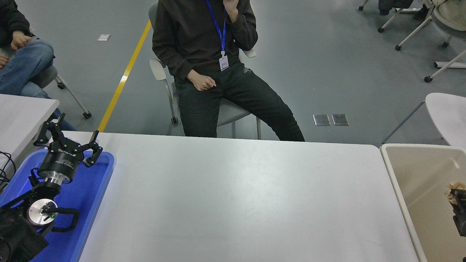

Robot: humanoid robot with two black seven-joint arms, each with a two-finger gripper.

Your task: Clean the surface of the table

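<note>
Holding crumpled paper (452,190) over the beige bin (400,171) at three o'clock, right gripper (459,209) fingers seemingly pinching it; releasing next. Table surface (240,200) lying centre; left gripper (69,140) parked at nine o'clock, fingers spread.

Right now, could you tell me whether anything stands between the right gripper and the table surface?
Only the beige bin's rim lies between them: the right gripper hangs over that bin, holding a crumpled scrap, beside the bare table surface.

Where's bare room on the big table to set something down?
The table surface is bare from the blue tray across to the beige bin. Crowded spots: the tray under the parked left gripper, and the bin, where the right gripper hangs.
</note>
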